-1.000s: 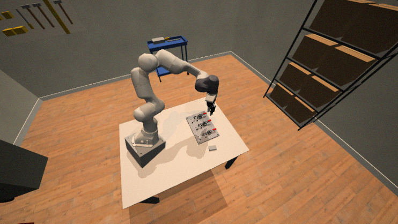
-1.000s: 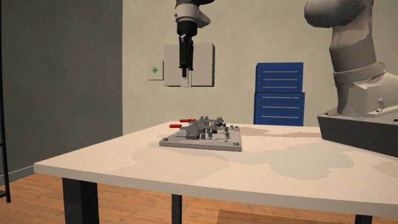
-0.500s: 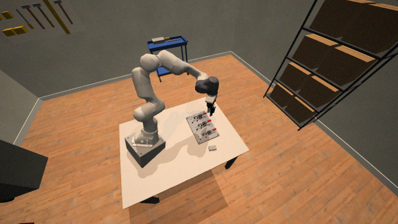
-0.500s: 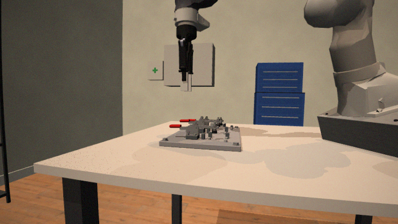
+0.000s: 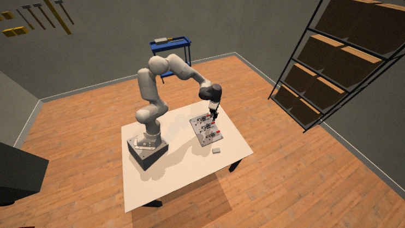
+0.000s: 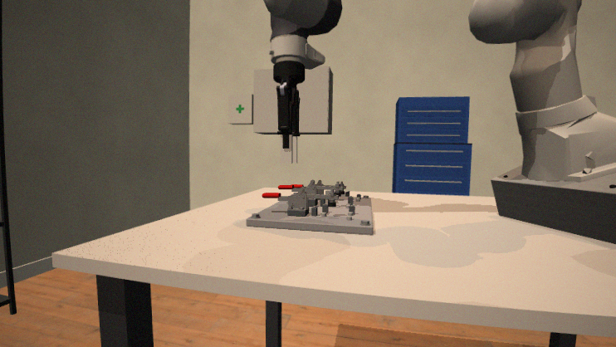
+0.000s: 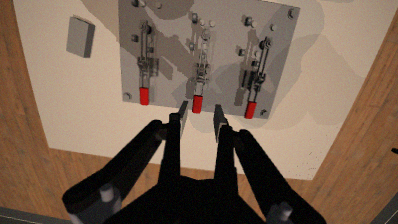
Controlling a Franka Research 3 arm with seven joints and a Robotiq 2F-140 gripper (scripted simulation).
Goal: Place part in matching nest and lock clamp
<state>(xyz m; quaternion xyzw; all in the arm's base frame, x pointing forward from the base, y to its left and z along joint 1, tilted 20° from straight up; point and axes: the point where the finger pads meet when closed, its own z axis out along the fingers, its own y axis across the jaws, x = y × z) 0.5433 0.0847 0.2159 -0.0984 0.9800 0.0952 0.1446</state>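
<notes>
The grey fixture plate (image 5: 206,130) lies on the table and carries three nests, each with a red-handled clamp. In the wrist view the plate (image 7: 205,55) shows the handles left (image 7: 144,95), middle (image 7: 197,103) and right (image 7: 250,109), all lying low and pointing towards me. The part, a small grey block (image 5: 216,150), lies flat on the table beside the plate's end, at the upper left of the wrist view (image 7: 80,36). My gripper (image 7: 201,110) (image 6: 289,157) hangs well above the plate's handle-side edge, over the middle handle. Its fingers stand a little apart with nothing between them.
The arm's base block (image 5: 147,147) stands on the table left of the plate. The table edge runs close behind the handles (image 7: 175,155). A blue cart (image 5: 170,45), a shelf rack (image 5: 340,62) and a blue cabinet (image 6: 432,144) stand off the table.
</notes>
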